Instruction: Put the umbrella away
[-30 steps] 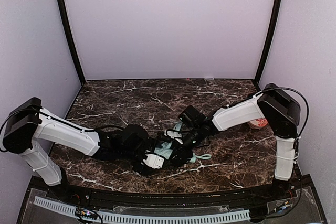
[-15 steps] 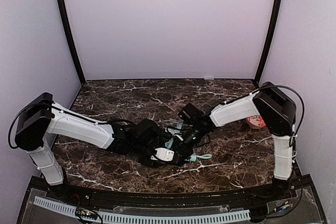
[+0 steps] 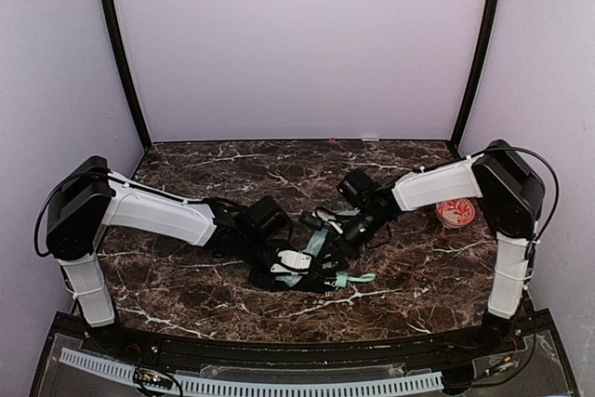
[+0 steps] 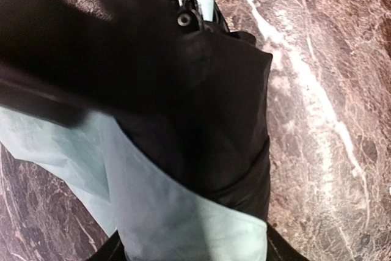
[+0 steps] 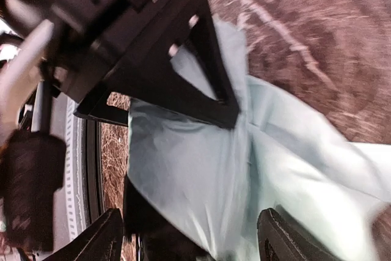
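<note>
The umbrella (image 3: 316,246) lies loosely bundled at the table's middle front, its pale mint fabric mixed with black. Its short mint handle (image 3: 344,279) and thin cord (image 3: 364,276) point right. My left gripper (image 3: 296,263) presses into the bundle from the left. In the left wrist view (image 4: 192,252) the jaws stand wide apart with mint and black fabric (image 4: 183,212) filling the gap. My right gripper (image 3: 346,234) is at the bundle's upper right. In the right wrist view (image 5: 195,239) it is open over mint fabric (image 5: 195,169) crossed by my left gripper's black fingers (image 5: 183,99).
An orange-and-white patterned bowl (image 3: 456,213) sits at the right edge by the right arm's base. Purple walls enclose the dark marble table (image 3: 232,174) on three sides. Both arms meet low over the table's middle.
My left arm has reached further right and up, pushing into the umbrella. My right gripper has drawn back a little to the right and up. The fabric bundle has shifted slightly right.
</note>
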Robot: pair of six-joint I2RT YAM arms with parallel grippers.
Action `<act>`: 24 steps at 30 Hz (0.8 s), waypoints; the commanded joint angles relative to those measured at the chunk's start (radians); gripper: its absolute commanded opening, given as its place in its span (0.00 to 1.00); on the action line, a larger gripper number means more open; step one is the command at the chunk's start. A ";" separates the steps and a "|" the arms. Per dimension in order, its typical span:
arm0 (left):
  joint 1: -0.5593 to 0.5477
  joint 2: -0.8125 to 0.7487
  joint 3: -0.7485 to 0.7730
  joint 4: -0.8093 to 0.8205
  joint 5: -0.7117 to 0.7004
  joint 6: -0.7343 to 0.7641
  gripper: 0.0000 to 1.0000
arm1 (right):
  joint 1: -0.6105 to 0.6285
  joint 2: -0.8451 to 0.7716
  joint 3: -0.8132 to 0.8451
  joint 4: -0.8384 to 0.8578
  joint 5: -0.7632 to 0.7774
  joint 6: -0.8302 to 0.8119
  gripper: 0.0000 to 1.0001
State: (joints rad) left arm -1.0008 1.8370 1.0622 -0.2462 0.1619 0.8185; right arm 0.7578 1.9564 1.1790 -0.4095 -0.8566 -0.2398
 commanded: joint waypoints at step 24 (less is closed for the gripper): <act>0.004 0.131 -0.054 -0.285 0.067 -0.005 0.00 | -0.136 -0.046 0.056 0.109 0.867 -0.086 0.81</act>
State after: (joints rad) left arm -0.9836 1.8622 1.0863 -0.3046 0.2432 0.8108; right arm 0.6132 1.8660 1.1919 -0.3023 -0.0460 -0.2951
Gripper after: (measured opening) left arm 0.524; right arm 0.809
